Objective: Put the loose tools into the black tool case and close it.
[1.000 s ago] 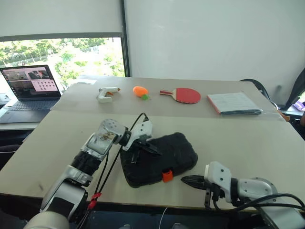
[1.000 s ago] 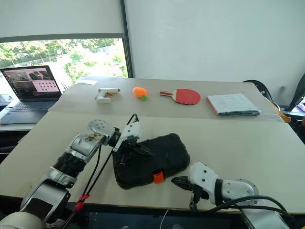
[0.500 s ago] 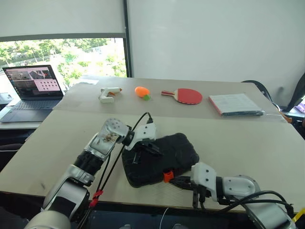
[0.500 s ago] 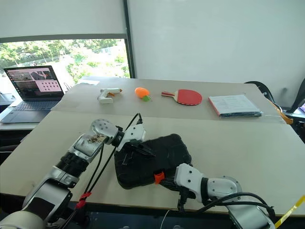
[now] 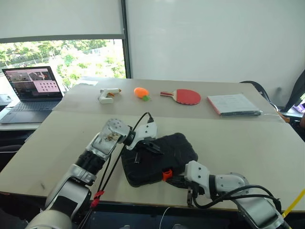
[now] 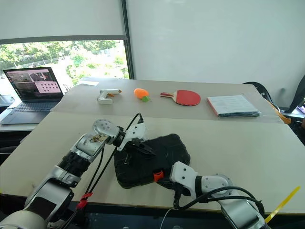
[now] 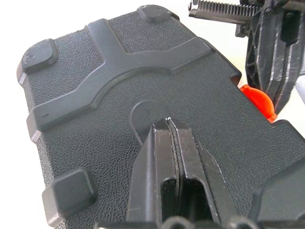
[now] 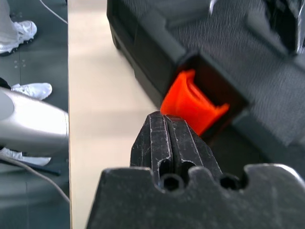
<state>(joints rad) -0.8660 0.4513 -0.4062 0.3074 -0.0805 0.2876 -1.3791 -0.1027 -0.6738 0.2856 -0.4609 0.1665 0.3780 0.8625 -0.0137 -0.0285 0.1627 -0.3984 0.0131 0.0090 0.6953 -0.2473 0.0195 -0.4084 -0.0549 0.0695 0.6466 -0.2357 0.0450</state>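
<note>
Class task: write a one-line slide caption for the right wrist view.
Shut right gripper at the orange latch of the closed black tool case.

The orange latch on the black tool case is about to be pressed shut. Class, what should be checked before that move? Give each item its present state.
1. Black tool case lid down: ok.
2. Left claw shut, resting on the lid to steady it: ok.
3. Right claw shut, tip at the orange latch: ok.
4. Latch snapped home: not ok, it sticks out.
5. All loose tools inside: cannot tell, case closed.
6. Table beside the case free of tools: ok.
</note>
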